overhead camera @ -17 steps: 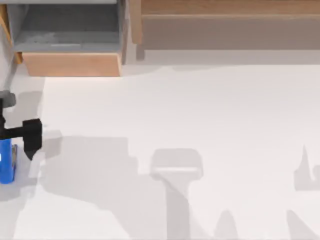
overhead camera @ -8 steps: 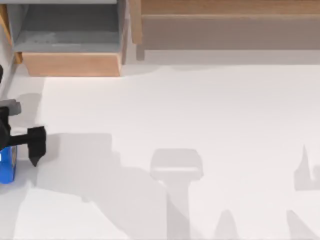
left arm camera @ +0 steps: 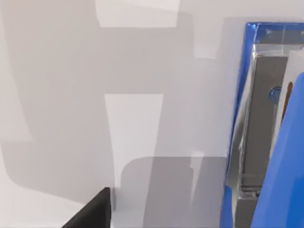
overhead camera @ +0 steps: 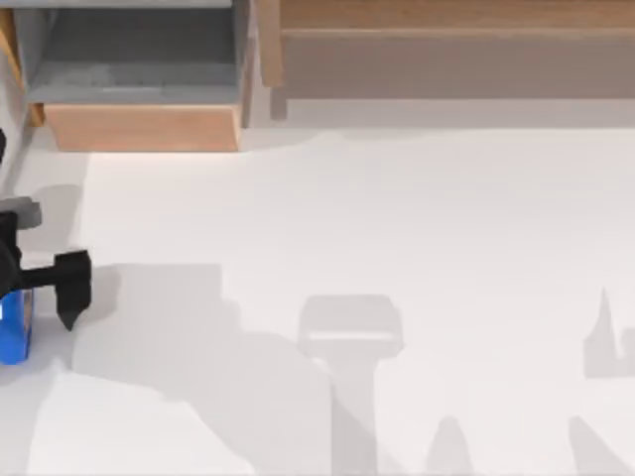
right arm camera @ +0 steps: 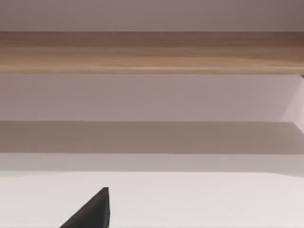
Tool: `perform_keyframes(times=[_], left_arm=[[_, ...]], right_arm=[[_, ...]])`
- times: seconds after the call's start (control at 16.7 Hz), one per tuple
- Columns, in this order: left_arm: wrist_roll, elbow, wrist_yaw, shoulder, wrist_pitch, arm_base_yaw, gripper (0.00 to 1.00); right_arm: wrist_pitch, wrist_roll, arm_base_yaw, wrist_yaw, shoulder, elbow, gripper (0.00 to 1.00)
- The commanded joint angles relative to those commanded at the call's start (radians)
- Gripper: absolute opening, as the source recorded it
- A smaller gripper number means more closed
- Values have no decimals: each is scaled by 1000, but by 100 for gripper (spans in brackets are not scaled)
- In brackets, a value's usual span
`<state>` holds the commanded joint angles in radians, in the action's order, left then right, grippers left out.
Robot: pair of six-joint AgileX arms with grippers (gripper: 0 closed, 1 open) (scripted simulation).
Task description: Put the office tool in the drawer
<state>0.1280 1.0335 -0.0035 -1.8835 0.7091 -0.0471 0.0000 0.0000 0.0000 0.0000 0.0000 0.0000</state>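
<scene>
The office tool (overhead camera: 14, 329), a small bright-blue oblong, lies on the table at the far left edge of the top view. The left wrist view shows it close up (left arm camera: 247, 142), with its grey metal strip. My left gripper (overhead camera: 10, 290) hangs over it, open. One black finger (overhead camera: 71, 288) stands to the tool's right, clear of it; the other finger is cut off by the frame edge. The drawer (overhead camera: 144, 127) is at the back left, pulled open, its grey inside bare. In the right wrist view, one fingertip (right arm camera: 92, 211) of my right gripper faces the shelf.
A wider wooden shelf (overhead camera: 446, 59) with a brown-grey panel runs along the back right, and it also appears in the right wrist view (right arm camera: 152, 52). The white table (overhead camera: 377, 228) stretches bare between the drawer, the shelf and the front edge.
Over the last second my left gripper has shifted slightly toward the table's front edge and come down over the tool, now covering more of it. The tool has not moved.
</scene>
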Motion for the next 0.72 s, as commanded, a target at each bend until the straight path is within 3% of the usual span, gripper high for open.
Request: perform_keyframes(times=[0.42,0.72], left_arm=[[0,0,0,0,0,0,2],[0,0,0,0,0,0,0]], right_arm=[[0,0,0,0,0,0,100],[0,0,0,0,0,0,100]])
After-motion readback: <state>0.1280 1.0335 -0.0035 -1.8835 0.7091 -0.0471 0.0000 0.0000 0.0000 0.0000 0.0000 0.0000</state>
